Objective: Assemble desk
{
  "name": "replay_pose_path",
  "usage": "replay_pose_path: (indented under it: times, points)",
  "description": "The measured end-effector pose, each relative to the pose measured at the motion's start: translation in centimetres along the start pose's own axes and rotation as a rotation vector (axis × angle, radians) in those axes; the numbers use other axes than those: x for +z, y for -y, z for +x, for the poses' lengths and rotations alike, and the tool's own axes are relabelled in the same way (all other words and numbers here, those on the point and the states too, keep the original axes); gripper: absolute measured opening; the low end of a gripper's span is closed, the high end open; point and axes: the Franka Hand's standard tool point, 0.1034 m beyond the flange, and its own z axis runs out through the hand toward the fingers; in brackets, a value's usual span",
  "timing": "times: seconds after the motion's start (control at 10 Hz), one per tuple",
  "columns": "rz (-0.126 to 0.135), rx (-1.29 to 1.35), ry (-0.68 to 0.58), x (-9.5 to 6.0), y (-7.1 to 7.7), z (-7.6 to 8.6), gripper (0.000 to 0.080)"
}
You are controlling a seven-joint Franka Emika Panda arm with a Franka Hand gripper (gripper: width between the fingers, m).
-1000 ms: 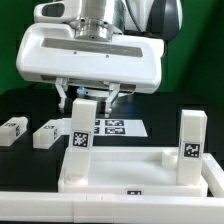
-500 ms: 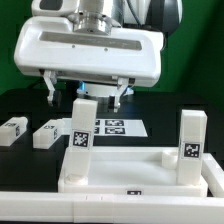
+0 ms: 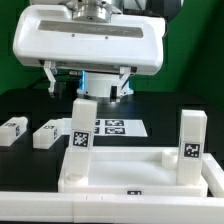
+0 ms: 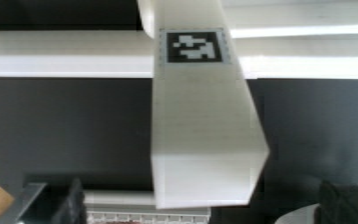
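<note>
The white desk tabletop lies at the front of the exterior view. Two tagged white legs stand upright in its corner sockets, one on the exterior view's left and one on the right. My gripper hangs just above the left leg. It is open and empty, with a finger on each side of the leg's top and clear of it. In the wrist view the same leg runs down to the tabletop, between my spread gripper.
Two loose tagged legs lie on the black table at the exterior view's left, one near the edge and one beside it. The marker board lies flat behind the tabletop. A green backdrop stands behind.
My fingers have spread apart from the left leg's top and the gripper has risen a little. The leg stays standing in its socket.
</note>
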Motion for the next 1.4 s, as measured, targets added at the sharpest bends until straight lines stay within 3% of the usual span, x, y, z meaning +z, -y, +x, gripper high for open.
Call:
replay_pose_path:
  times: [0.2, 0.4, 0.5, 0.6, 0.8, 1.1, 1.2, 1.3, 1.4]
  points:
    - [0.005, 0.003, 0.038, 0.6, 0.0, -0.5, 0.0649]
    - [0.058, 0.013, 0.254, 1.4, 0.6, -1.1, 0.0649]
    - [0.063, 0.013, 0.284, 1.7, 0.3, -0.8, 0.0649]
    - [0.081, 0.016, 0.379, 1.9, 0.3, -1.6, 0.0649]
    - [0.114, 0.017, 0.531, 2.0, 0.4, -1.4, 0.0649]
    - [0.113, 0.017, 0.530, 2.1, 0.1, -1.2, 0.0606]
    - [0.112, 0.018, 0.530, 2.1, 0.1, -1.2, 0.0430]
    - [0.112, 0.018, 0.529, 2.1, 0.0, -1.2, 0.0430]
    - [0.112, 0.016, 0.529, 2.2, -0.2, -1.2, 0.0291]
